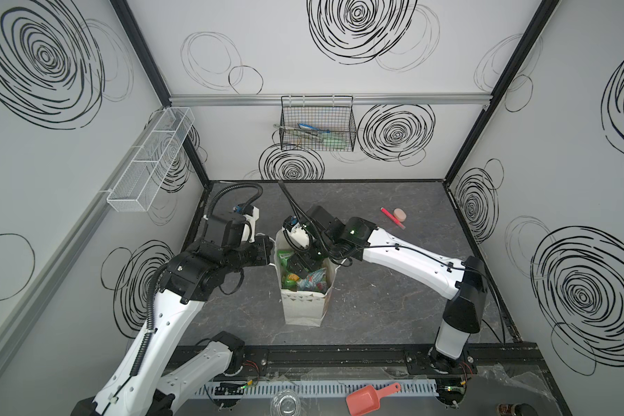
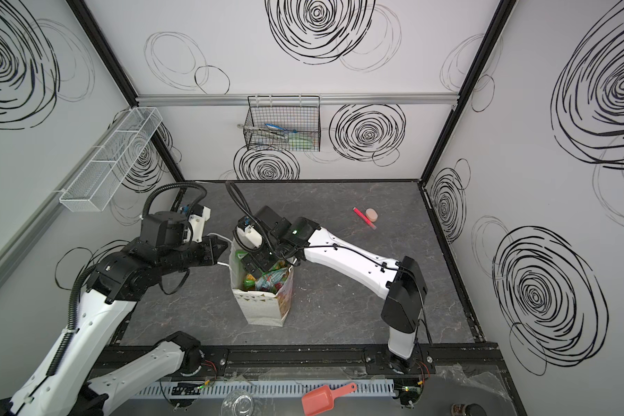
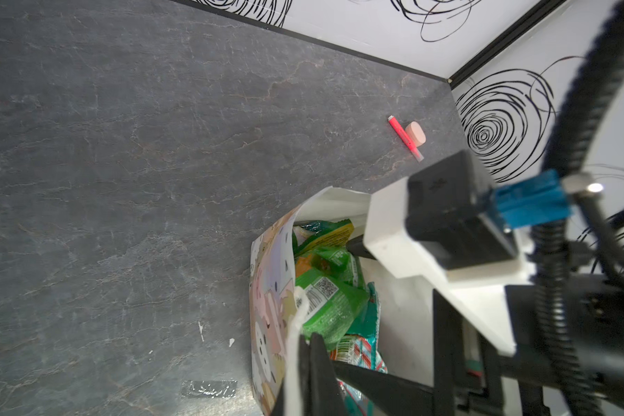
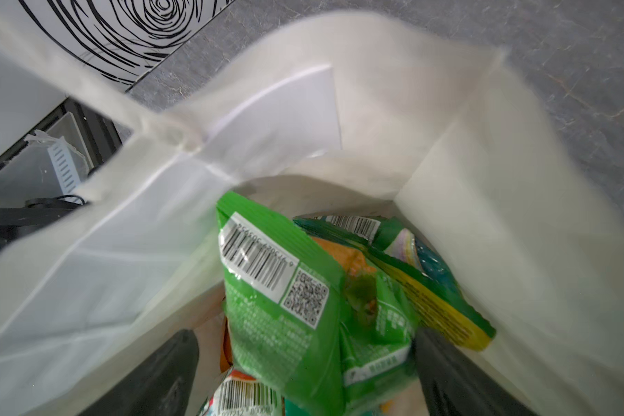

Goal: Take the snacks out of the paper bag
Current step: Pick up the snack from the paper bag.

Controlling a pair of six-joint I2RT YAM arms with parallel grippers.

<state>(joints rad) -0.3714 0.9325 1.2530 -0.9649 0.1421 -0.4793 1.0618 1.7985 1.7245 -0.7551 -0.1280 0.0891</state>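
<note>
Reaching down into the paper bag (image 1: 303, 309), right pincer (image 4: 307, 342) is wide around a green snack (image 4: 278, 313); left pincer (image 3: 308, 345) clamps the cord handle (image 3: 293, 335).

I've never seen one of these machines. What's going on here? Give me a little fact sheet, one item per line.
bag: upright, open at the top
snacks: inside the bag, none out yet
left jaws: shut on the bag's handle
right jaws: open, down in the bag, astride a green packet
strays: red pen and pink block, side by side, away from the bag
</note>
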